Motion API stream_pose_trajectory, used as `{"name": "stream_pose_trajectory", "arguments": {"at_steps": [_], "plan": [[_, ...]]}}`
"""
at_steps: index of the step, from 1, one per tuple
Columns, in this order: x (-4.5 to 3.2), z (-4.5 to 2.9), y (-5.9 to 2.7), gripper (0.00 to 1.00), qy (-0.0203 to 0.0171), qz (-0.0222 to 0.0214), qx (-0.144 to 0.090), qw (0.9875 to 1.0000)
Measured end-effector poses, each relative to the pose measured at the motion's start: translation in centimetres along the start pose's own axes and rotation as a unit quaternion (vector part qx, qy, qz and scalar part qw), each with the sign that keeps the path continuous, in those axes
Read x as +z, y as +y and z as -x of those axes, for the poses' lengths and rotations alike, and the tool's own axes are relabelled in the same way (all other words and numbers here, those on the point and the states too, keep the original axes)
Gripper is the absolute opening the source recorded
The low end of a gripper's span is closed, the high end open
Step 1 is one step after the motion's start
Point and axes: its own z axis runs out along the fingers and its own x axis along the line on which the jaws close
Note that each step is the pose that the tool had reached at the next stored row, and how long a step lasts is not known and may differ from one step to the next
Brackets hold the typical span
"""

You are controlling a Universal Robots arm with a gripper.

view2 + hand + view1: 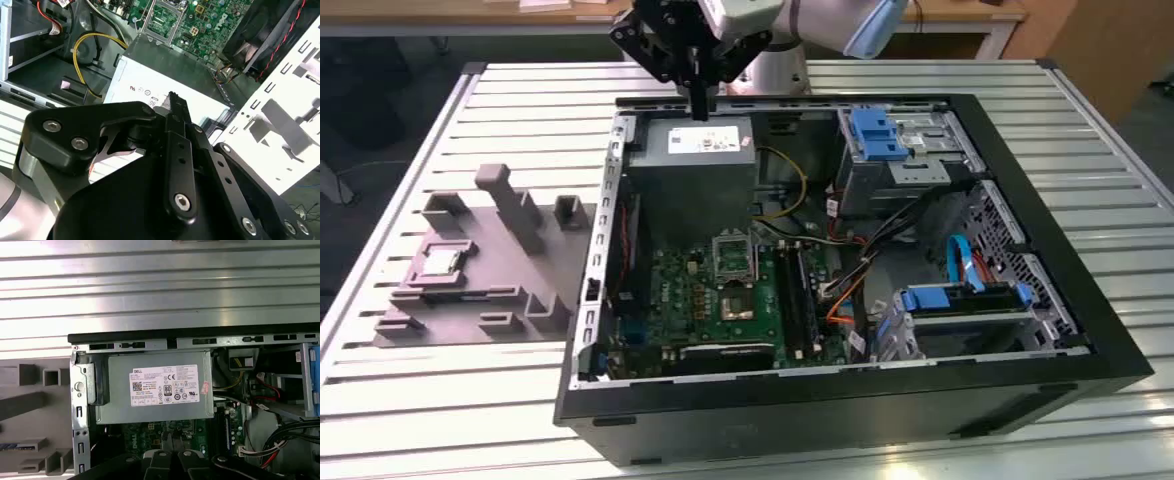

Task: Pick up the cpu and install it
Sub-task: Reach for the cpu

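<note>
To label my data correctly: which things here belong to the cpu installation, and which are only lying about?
Job:
cpu
its grey holder
motherboard socket
gripper

Lying about:
power supply
blue drive brackets
yellow wires

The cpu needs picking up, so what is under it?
The cpu sits in a square nest on the grey fixture plate; the nest floor beneath it is hidden.

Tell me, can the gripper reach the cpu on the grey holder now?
Probably yes: the cpu lies uncovered on the grey holder, outside the computer case, nothing above it. The gripper hangs apart, over the power supply.
</note>
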Motion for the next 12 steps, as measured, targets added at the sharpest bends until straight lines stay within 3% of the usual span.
{"name": "stream_pose_trajectory", "arguments": {"at_steps": [12], "plan": [[-0.01,-0.4,-0.03,0.11,0.0,-0.0001,0.0,1.0]]}}
